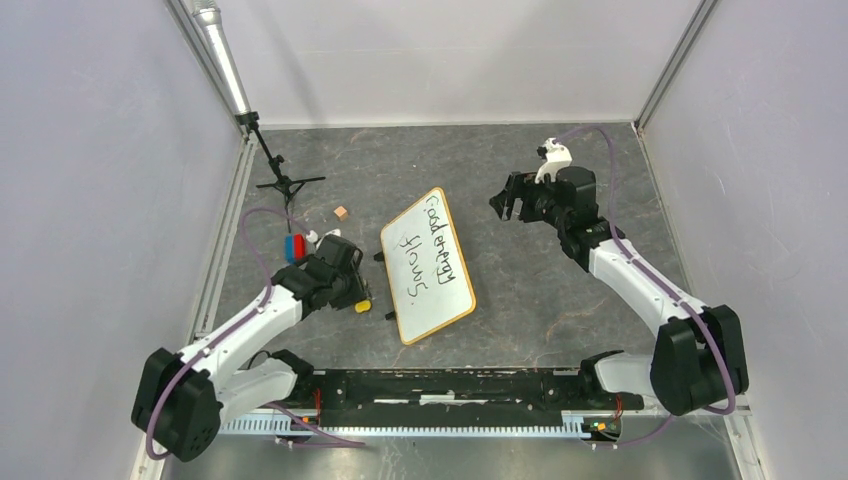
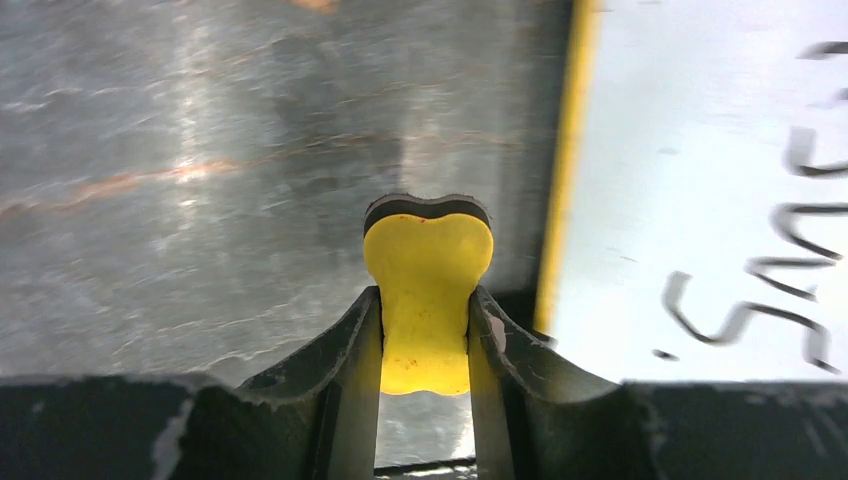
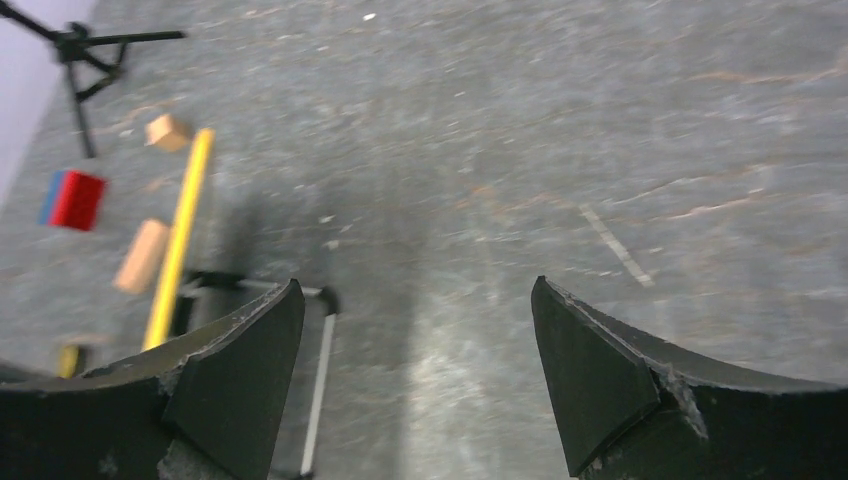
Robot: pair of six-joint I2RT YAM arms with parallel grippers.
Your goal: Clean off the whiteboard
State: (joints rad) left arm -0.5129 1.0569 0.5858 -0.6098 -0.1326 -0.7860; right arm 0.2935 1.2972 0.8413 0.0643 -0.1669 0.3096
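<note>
Top view: the flat white rectangular whiteboard with its thin orange-tan frame (image 1: 427, 265) lies at a slant mid-table, black handwriting across it. The left gripper (image 1: 356, 298) is down just beside the board's left long edge. The right gripper (image 1: 508, 200) hangs off to the board's far right, apart from it. Left wrist view: the fingers are clamped on a small yellow bone-shaped pad with a dark backing (image 2: 427, 280), and the board's frame runs just to the pad's right. Right wrist view: jaws spread wide with nothing between them. The board's yellow edge shows at left, near a red-and-blue block (image 3: 73, 198) and a tan wooden block (image 3: 141, 256).
</note>
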